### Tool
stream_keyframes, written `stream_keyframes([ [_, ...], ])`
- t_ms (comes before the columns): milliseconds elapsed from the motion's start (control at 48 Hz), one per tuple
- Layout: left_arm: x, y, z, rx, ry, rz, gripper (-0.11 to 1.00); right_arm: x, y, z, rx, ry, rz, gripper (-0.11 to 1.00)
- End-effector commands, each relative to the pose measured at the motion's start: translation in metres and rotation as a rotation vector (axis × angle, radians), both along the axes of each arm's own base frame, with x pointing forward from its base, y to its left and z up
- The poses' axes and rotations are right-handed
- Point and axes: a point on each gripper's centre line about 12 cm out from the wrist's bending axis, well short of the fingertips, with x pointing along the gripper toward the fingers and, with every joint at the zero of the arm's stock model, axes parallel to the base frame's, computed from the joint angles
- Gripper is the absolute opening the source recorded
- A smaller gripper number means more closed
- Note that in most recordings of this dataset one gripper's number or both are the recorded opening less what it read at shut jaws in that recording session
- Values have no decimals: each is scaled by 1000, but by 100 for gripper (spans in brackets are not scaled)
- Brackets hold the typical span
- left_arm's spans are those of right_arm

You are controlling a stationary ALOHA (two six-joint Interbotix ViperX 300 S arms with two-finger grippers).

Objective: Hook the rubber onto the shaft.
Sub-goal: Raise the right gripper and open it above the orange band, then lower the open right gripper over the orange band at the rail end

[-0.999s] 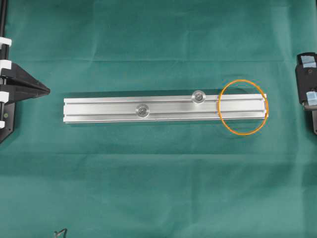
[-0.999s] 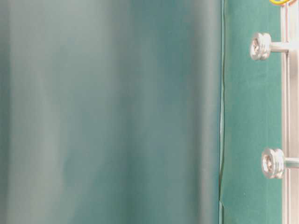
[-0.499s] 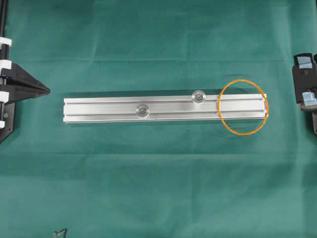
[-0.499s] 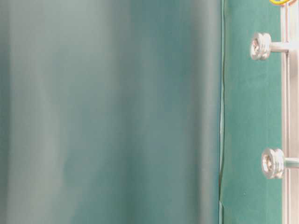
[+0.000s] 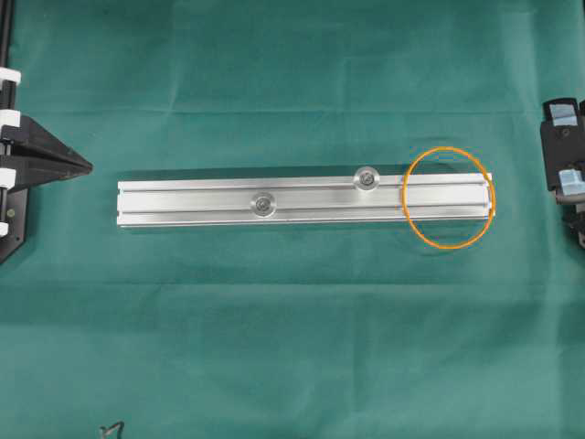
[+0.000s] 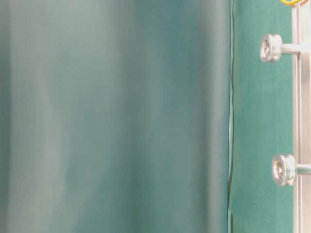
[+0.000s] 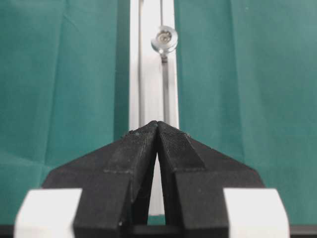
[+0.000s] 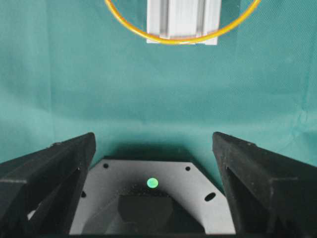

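Note:
The rubber (image 5: pixel 448 148), a thin orange loop, lies loosely over the right end of the silver rail (image 5: pixel 183 201) and touches neither gripper. Two round-headed shafts stand on the rail, one (image 5: pixel 366 178) near the loop and one (image 5: pixel 264 204) mid-rail. My left gripper (image 5: pixel 87 166) is shut and empty at the left edge, pointing along the rail (image 7: pixel 148 59) towards a shaft (image 7: pixel 164 40). My right gripper (image 5: pixel 569 146) is at the right edge, open and empty (image 8: pixel 153 139), facing the rubber (image 8: pixel 168 41) and the rail end (image 8: pixel 183 20).
A green cloth (image 5: pixel 292 347) covers the table. A small dark object (image 5: pixel 111 428) pokes in at the bottom left edge. The table-level view shows both shafts (image 6: pixel 270 48) (image 6: pixel 283 170) side-on, beside a blurred cloth fold (image 6: pixel 230 116).
My right gripper's jaws have gone from shut to wide apart. The rubber, the rail and my left gripper have stayed put.

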Motion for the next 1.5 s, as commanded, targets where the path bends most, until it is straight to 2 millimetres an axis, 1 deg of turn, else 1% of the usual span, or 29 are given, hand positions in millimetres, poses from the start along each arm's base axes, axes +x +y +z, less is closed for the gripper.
stream_keyframes([
  [0,3,0,12,0,-29,1,2,3,1,8,4,-25,0,96],
  [437,3,0,12,0,-26,1,2,4,1,8,4,-26,0,95],
  [666,3,0,11,0,-23,1,2,9,1,9,4,-63,0,95],
  [957,3,0,11,2,-22,1,2,26,1,11,4,-103,1,95],
  [1270,3,0,11,-1,-23,2,2,55,1,13,4,-120,3,95],
  [1478,3,0,11,-1,-23,2,2,69,1,15,4,-117,3,95],
])
